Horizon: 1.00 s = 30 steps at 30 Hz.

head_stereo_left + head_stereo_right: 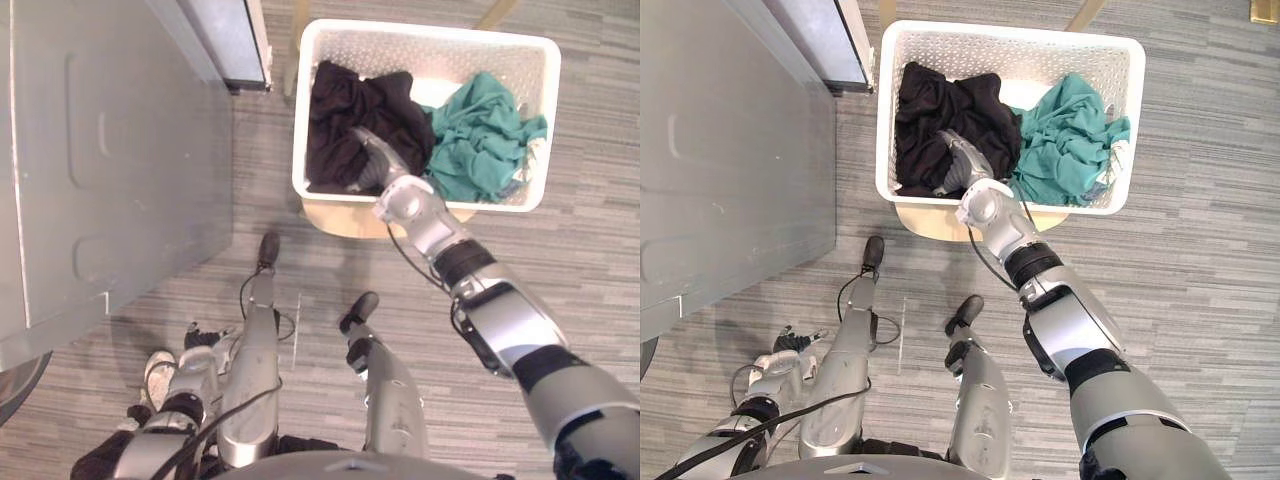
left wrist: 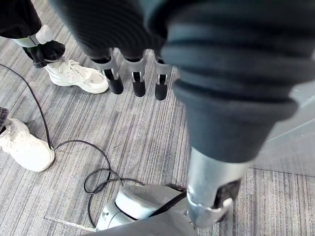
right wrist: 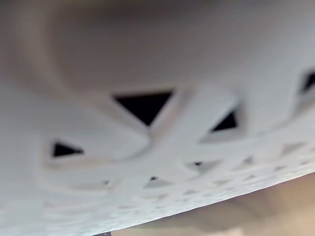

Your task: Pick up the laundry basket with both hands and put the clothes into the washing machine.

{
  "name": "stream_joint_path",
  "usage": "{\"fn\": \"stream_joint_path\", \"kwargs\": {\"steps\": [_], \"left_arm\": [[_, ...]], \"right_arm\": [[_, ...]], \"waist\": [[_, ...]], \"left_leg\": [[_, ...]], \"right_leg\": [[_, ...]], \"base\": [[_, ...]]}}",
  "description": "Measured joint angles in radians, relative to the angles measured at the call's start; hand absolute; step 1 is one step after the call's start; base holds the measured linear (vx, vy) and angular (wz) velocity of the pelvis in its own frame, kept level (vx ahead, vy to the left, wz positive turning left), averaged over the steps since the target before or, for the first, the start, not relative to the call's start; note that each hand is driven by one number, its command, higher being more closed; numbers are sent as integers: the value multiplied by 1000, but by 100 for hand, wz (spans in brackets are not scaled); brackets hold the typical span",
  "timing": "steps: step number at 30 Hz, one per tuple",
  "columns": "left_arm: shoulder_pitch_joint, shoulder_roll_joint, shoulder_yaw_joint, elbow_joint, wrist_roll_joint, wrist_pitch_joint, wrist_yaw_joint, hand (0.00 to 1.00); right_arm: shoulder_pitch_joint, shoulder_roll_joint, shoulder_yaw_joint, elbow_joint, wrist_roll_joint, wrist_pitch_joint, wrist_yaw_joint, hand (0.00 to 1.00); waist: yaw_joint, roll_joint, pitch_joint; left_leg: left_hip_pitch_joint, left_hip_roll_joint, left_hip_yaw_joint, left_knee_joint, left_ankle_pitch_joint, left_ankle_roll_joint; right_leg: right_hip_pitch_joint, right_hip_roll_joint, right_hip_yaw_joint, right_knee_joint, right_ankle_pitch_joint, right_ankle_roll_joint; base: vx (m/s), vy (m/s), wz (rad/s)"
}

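A white lattice laundry basket (image 1: 430,36) stands on a round wooden stool (image 1: 345,222) ahead of me. It holds a black garment (image 1: 350,115) on its left side and a teal garment (image 1: 480,135) on its right. My right hand (image 1: 385,168) lies over the basket's near rim against the black garment, with its fingers visible. The right wrist view shows the basket's wall (image 3: 157,128) from very close. My left hand (image 1: 780,363) hangs low at my left side, away from the basket, its fingers (image 2: 138,81) straight and holding nothing.
The grey washing machine (image 1: 110,150) takes up the left of the scene, with a pale grey panel (image 1: 230,40) at its far corner beside the basket. A person's white shoes (image 2: 76,76) stand on the striped grey floor (image 1: 580,260) near my left hand.
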Motion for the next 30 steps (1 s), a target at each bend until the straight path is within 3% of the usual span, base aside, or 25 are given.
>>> {"fn": "stream_joint_path", "kwargs": {"steps": [7, 11, 13, 18, 23, 30], "left_arm": [[0, 1, 34, 12, 1, 7, -2, 0], [1, 5, 57, 12, 3, 14, -2, 0], [2, 12, 72, 12, 22, 18, -3, 0], [13, 50, 90, 9, 44, 23, -16, 0], [14, 59, 90, 6, 48, 25, -18, 0], [21, 76, 102, -10, 75, 30, -29, 0]], "right_arm": [[2, 6, 39, -21, -2, 6, 10, 0], [0, -53, 118, -164, 0, 20, 18, 0], [-5, -93, 171, -249, 2, 15, 23, 0], [-45, -179, 238, -453, 7, -45, 63, 0], [-59, -226, 288, -535, 14, -70, 100, 0], [-88, -283, 344, -636, 23, -92, 131, 0]], "waist": [[-21, 0, 0], [-42, -3, 0], [-49, -18, 0], [-86, -83, -22], [-81, -95, -21], [-80, -133, -18]], "left_leg": [[16, 4, 6, -21, 13, -1], [18, 7, 15, -38, 27, 0], [30, 10, 28, -45, 31, 0], [33, 20, 30, -45, 29, -1], [33, 22, 28, -46, 28, -3], [18, 23, 28, -68, 41, -3]], "right_leg": [[-1, -2, 6, 9, 0, 0], [-11, -5, 9, 17, 0, 0], [-11, -5, 18, 19, 0, 0], [-13, 5, 27, 19, -1, -2], [-14, 8, 24, 27, -4, -6], [-44, 8, 28, 34, -4, -7]], "base": [[-4, -23, -1], [-8, -44, -3], [0, -51, -11], [-3, -64, -6], [-10, -54, 2], [16, -54, -3]]}}
